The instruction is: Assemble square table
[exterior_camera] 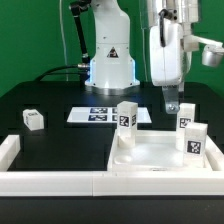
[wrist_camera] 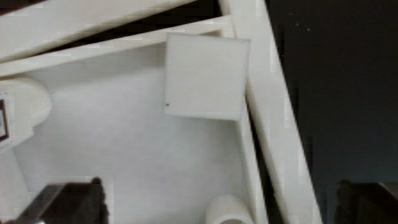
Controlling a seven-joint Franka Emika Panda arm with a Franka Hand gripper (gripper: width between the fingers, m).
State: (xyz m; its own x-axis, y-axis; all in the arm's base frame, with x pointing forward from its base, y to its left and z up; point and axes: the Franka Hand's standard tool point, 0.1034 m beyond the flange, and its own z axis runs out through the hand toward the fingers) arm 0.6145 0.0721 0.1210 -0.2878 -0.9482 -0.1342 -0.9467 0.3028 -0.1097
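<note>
**Over the tabletop's near side, the jaws are standing wide and empty**

Above the front part of the large flat white plastic square tabletop (exterior_camera: 150, 152), the two-finger gripper (exterior_camera: 172, 103) is hanging with its dark fingers spread apart and nothing between them. That slab is lying flat on the black table (exterior_camera: 60, 135), pushed into the corner of the long white L-shaped rail (exterior_camera: 60, 180) towards the exterior view's right. Three small white tagged block legs are standing upright on it: one (exterior_camera: 126, 117) near the back corner towards the exterior view's left, one (exterior_camera: 185, 118) just beside the gripper's fingers, and one (exterior_camera: 195, 142) closer to the camera. A fourth leg (exterior_camera: 33, 119) is sitting well apart on the bare table, off to the exterior view's left. Behind the slab, the marker board (exterior_camera: 95, 115) is lying flat. From the wrist view, a white leg (wrist_camera: 210, 75) is standing on the slab (wrist_camera: 107, 140), and the dark fingertips (wrist_camera: 71, 200) are showing wide apart, gripping nothing.
</note>
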